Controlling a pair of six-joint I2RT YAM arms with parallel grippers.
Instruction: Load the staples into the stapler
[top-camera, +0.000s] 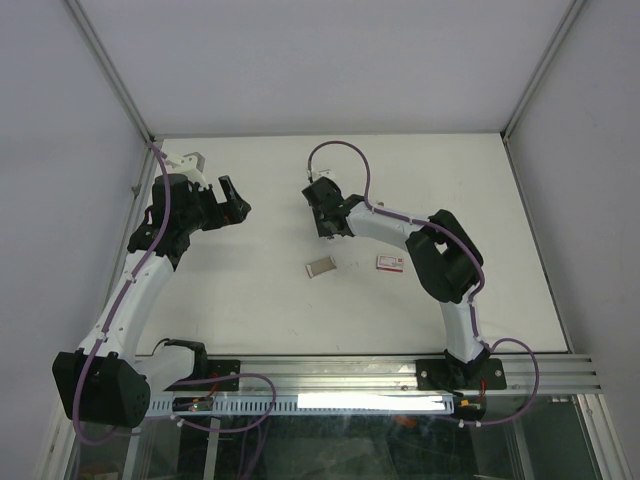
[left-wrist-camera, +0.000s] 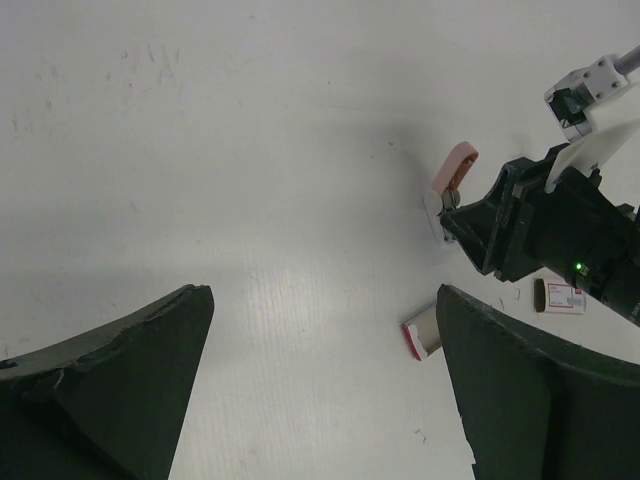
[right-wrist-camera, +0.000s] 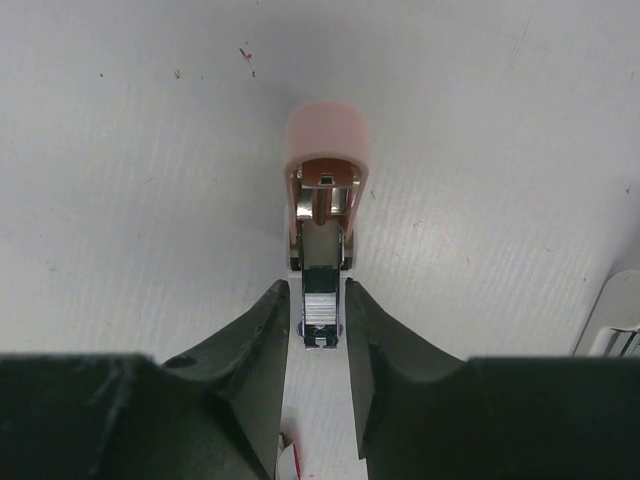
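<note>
The stapler (right-wrist-camera: 324, 170) lies open on the table, its pink lid swung up and away, and a silver strip of staples (right-wrist-camera: 322, 308) shows in its channel. My right gripper (right-wrist-camera: 318, 310) is slightly open around the front end of the stapler's base, one finger on each side. In the left wrist view the stapler (left-wrist-camera: 451, 180) stands at the tip of the right gripper (left-wrist-camera: 450, 222). The staples box (top-camera: 390, 262), white with a red mark, lies on the table right of that gripper and also shows in the left wrist view (left-wrist-camera: 563, 297). My left gripper (top-camera: 236, 203) is open and empty, well left of the stapler.
A small open box sleeve (top-camera: 320, 266) with a red edge lies on the table just near of the right gripper; it also shows beside the left gripper's right finger (left-wrist-camera: 421, 339). The enclosure's side walls stand close at left and right.
</note>
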